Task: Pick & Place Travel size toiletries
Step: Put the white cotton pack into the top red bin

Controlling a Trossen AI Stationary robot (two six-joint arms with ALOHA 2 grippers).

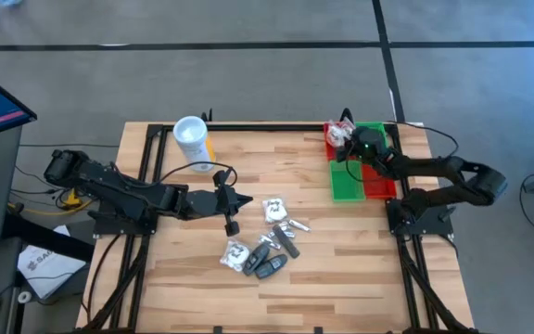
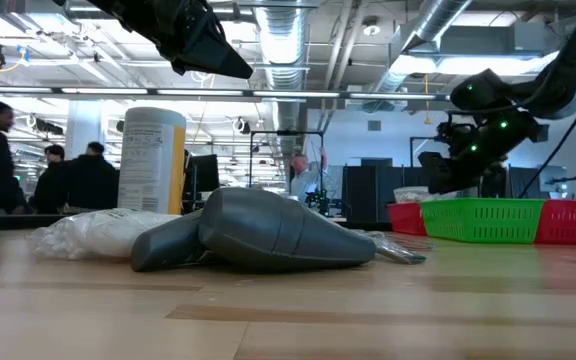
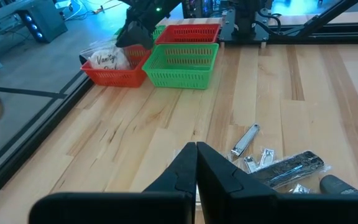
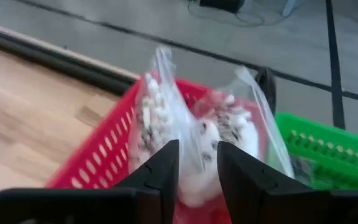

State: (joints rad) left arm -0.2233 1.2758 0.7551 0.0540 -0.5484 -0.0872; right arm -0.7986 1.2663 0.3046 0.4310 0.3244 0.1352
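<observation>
Where the red bin [image 4: 98, 163] sits, crinkled clear white-filled packet [image 4: 194, 140] between parted right tool [image 4: 197, 163] fingers.

We see a pale wooden bench [image 1: 341, 269] with a dark frame filling the middle of the high view. At its upper left stands a white canister [image 1: 191, 136] with a yellow label. At the upper right sit a green bin [image 1: 346, 186] and red bins [image 1: 379, 184], side by side and touching. Below centre lies a loose cluster of white packets [image 1: 274, 211] and dark little tubes [image 1: 270, 267], near one another.
</observation>
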